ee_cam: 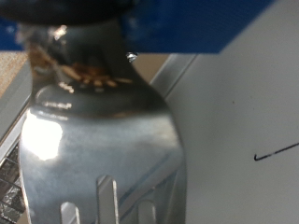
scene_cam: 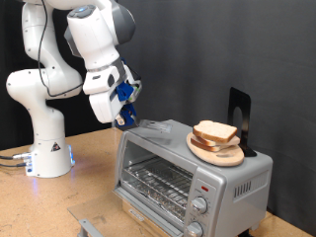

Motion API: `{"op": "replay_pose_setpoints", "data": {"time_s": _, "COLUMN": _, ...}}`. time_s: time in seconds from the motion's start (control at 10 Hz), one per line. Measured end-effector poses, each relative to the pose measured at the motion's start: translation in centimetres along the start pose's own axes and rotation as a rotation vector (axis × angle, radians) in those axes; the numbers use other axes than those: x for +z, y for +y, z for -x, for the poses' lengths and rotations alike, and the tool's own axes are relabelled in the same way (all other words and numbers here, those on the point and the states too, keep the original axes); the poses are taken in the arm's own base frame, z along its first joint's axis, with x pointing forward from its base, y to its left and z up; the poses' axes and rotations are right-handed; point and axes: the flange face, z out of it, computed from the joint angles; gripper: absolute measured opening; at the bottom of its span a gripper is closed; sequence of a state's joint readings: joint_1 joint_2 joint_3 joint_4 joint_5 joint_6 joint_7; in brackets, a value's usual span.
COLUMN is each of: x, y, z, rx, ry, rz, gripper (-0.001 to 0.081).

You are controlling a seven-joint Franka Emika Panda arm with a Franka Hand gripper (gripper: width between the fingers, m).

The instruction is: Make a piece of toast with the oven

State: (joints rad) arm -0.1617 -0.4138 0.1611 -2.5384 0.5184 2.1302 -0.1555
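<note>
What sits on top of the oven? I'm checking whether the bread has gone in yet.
On the oven roof rests a round wooden plate with slices of bread stacked on it. The plate's centre is covered by bread. A black stand rises behind.

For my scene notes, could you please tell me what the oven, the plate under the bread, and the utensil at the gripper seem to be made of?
Oven: silver metal, brushed-looking sheen, glass door. Plate: probably wood, matte tan. Utensil: polished metal, mirror-like reflections, slotted.
</note>
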Motion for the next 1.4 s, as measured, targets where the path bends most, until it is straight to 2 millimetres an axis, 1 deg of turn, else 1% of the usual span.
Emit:
{"op": "replay_pose_setpoints", "data": {"time_s": 0.1, "x": 0.1, "y": -0.2, "z": 0.0, "rx": 0.001, "ry": 0.0, "rz": 0.022, "gripper": 0.0393}}
{"op": "replay_pose_setpoints", "data": {"time_s": 0.3, "x": 0.0, "y": -0.8, "z": -0.9, "rx": 0.022, "ry": 0.079, "rz": 0.056, "gripper": 0.0393}}
{"op": "replay_pose_setpoints", "data": {"time_s": 0.5, "x": 0.1, "y": -1.0, "z": -1.8, "rx": 0.03, "ry": 0.137, "rz": 0.065, "gripper": 0.0393}}
{"op": "replay_pose_setpoints", "data": {"time_s": 1.0, "x": 0.3, "y": -1.1, "z": -3.1, "rx": 0.054, "ry": 0.163, "rz": 0.058, "gripper": 0.0393}}
{"op": "replay_pose_setpoints", "data": {"time_s": 1.4, "x": 0.9, "y": -1.8, "z": -4.3, "rx": 0.068, "ry": 0.154, "rz": 0.051, "gripper": 0.0393}}
